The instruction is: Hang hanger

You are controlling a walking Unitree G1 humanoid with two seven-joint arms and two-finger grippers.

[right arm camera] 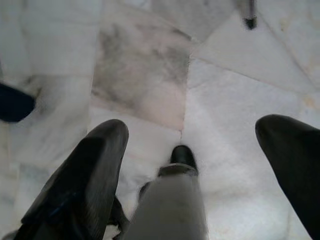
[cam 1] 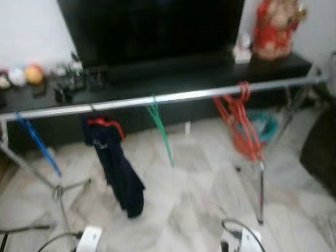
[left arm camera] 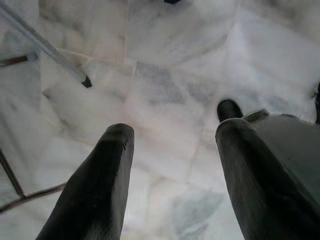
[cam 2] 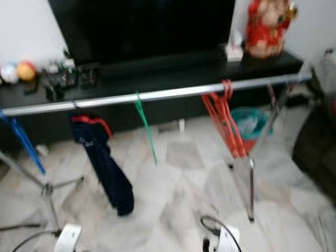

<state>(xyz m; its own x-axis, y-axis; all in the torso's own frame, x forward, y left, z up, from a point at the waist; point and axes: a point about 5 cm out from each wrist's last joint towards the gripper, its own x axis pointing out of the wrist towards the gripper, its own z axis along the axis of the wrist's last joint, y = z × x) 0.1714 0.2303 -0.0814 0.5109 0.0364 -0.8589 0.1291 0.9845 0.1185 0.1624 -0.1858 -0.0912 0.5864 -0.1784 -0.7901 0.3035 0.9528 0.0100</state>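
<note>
marble floor (cam 1: 194,184) spreads under everything, pale w/ grey veining. big black tv (cam 1: 152,26) sits at the back on a long dark tv console (cam 1: 173,79). across the front runs a silver clothes rail (cam 1: 173,97), slightly tilted, higher on the robot's right, on metal stand legs (cam 1: 261,191). on the rail, robot's left to right: blue hanger (cam 1: 39,144) near the left end, a navy garment (cam 1: 118,168) w/ red trim draped on a hanger, a green hanger (cam 1: 160,128) abt mid-rail hanging at a slant, then a bunch of red hangers (cam 1: 239,123) close together. teal basket (cam 1: 262,123) on the floor behind the red bunch. red figurine (cam 1: 275,26) stands on the console's right end; coloured balls (cam 1: 26,75) on its left end. views are blurred.

left end effector (left arm camera: 172,150) points down at the floor, fingers (left arm camera: 100,185) spread wide apart, nothing between them. right end effector (right arm camera: 192,145) also faces the floor, fingers (right arm camera: 85,185) wide apart, holding nothing; a bit of the navy garment shows at the edge of the right wrist view.
</note>
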